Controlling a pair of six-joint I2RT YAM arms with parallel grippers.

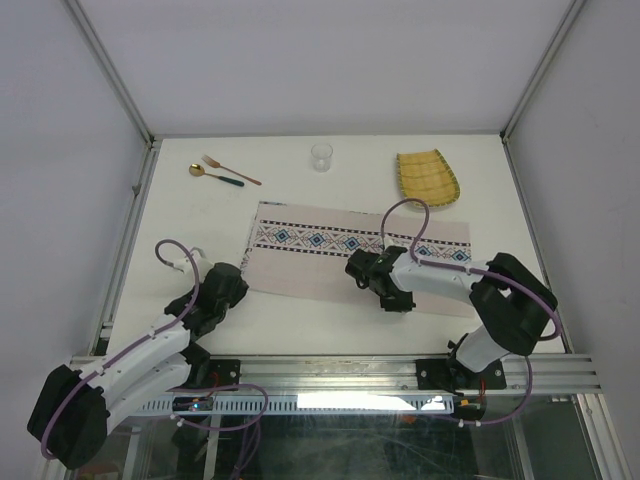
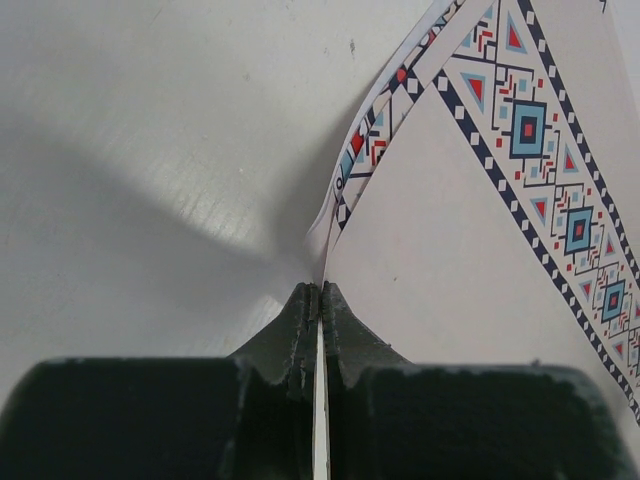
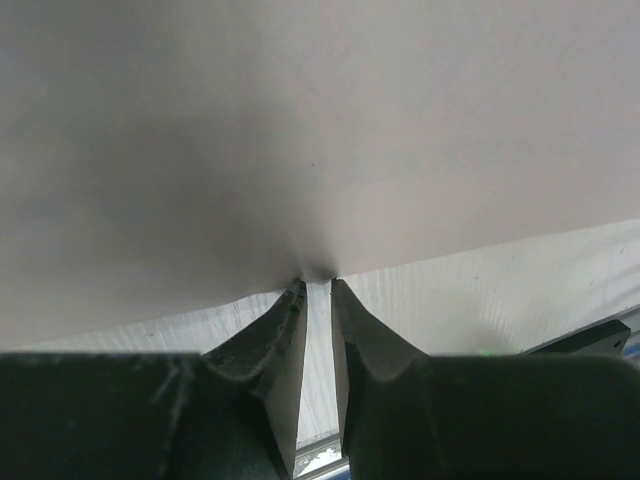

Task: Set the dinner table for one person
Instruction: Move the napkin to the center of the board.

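The left fingers (image 2: 300, 335) are clamped on the near-left corner of the placemat (image 1: 350, 255), holding it puckered off the white counter (image 1: 300, 325) that spreads beneath everything, likely to square it. The right fingers (image 3: 285, 330) stand slightly apart at its near edge, gripping nothing I can see.

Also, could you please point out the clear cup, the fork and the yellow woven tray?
clear cup (image 1: 321, 157), top external view, centre of the cup.
fork (image 1: 233, 171), top external view, middle of its handle.
yellow woven tray (image 1: 428, 177), top external view, its bare slatted middle.
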